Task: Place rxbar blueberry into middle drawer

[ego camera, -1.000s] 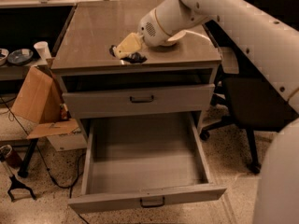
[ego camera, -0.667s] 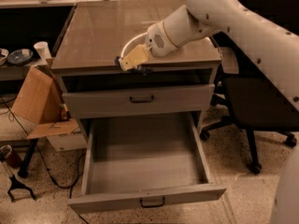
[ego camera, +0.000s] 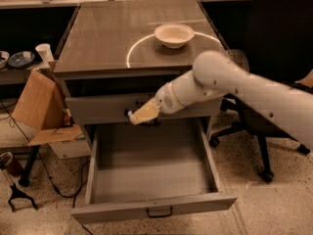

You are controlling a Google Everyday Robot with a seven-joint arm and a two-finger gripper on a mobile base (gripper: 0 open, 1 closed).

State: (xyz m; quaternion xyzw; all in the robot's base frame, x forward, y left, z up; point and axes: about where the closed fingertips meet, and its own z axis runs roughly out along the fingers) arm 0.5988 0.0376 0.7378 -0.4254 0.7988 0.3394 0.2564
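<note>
We saw the gripper point(ego camera: 142, 114) mid-frame against the upper drawer front point(ego camera: 98, 109), just above the open middle drawer point(ego camera: 151, 177). We couldn't see the bar or tell whether the gripper held it.

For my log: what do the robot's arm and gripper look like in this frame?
The arm is smooth, glossy white, built of thick rounded segments with a bulbous elbow; no cables show. It narrows into a pale yellowish-tan gripper, which is above the open middle drawer.
</note>
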